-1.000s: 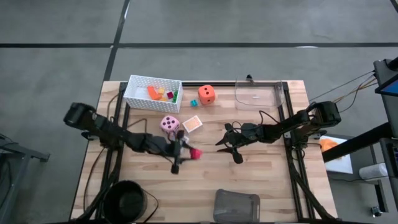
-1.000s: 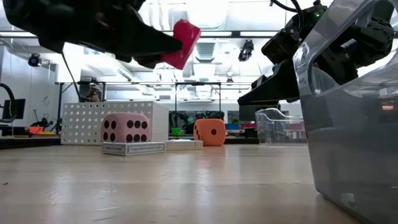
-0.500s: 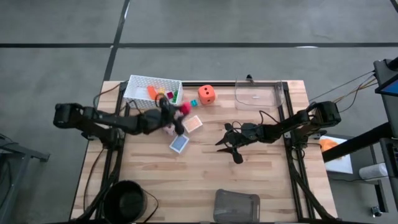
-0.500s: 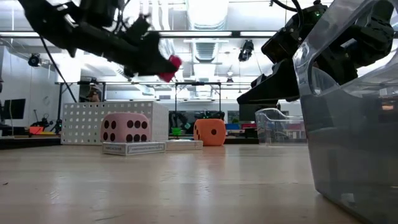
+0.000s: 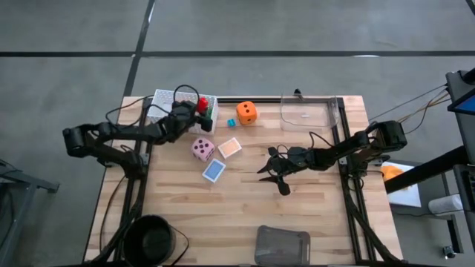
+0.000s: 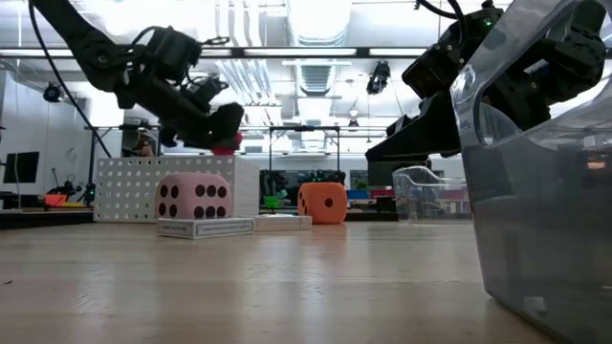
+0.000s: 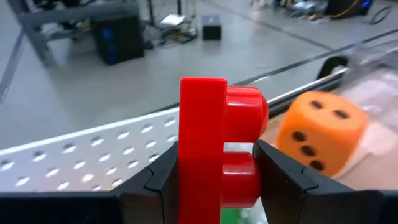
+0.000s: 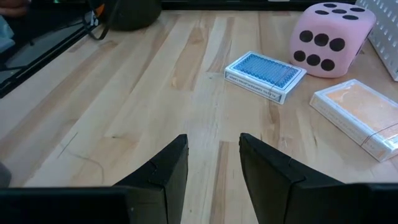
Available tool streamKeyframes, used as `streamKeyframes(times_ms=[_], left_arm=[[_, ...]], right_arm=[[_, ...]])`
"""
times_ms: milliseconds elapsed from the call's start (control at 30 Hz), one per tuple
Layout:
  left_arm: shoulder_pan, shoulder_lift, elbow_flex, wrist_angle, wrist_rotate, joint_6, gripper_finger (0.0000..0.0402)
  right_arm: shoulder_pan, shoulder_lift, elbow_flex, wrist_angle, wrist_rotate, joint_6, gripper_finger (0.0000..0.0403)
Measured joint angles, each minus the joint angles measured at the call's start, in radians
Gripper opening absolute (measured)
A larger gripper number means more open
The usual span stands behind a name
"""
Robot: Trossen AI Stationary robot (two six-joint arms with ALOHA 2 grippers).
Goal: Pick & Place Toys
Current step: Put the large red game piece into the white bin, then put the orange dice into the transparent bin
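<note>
My left gripper [image 5: 196,108] hovers over the right end of the white perforated basket [image 5: 165,104] at the table's far left, shut on a red brick [image 7: 217,149]. Several small bricks lie in the basket beneath it. On the table rest an orange die [image 5: 247,113], a teal brick [image 5: 231,122], a pink die [image 5: 202,148], a peach card [image 5: 230,147] and a blue card [image 5: 214,170]. At mid-table, right of the cards, my right gripper [image 8: 213,168] stands open with nothing between its fingers. My left gripper pinches the red brick between its two fingers [image 7: 160,182]; one finger lies on the flat face, the other on the studded side [image 7: 244,177]. It comes nearly level from the table's left. The brick stands on edge past the fingertips, lifted clear above the basket.
A clear container [image 5: 309,111] stands at the far right. A grey tray [image 5: 282,245] and a black round tub [image 5: 152,237] sit at the near edge. Bare wood lies between the cards and the near edge.
My left gripper has swung from mid-table toward the far left with the red brick, turning as it went, and now hangs over the basket. The blue card it covered shows again. The brick stays in the hold.
</note>
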Motion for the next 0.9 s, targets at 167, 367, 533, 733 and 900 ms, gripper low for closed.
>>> streamKeyframes(times_ms=[167, 367, 533, 733, 900], left_arm=[[0.028, 0.0, 0.0, -0.044, 0.0, -0.048, 0.0205], [0.027, 0.0, 0.0, -0.052, 0.0, -0.05, 0.0292], [0.023, -0.002, 0.0, -0.052, 0.002, -0.05, 0.0309], [-0.008, -0.043, 0.0, 0.022, 0.082, -0.002, 0.0311], [-0.08, -0.075, 0.0, 0.095, 0.157, 0.079, 0.0312]], right_arm=[[0.0, 0.0, 0.0, 0.0, 0.0, 0.0, 0.0144], [0.0, 0.0, 0.0, 0.0, 0.0, 0.0, 0.0144], [0.0, 0.0, 0.0, 0.0, 0.0, 0.0, 0.0144], [0.0, 0.0, 0.0, 0.0, 0.002, -0.006, 0.0144], [0.0, 0.0, 0.0, 0.037, 0.029, -0.024, 0.0144]])
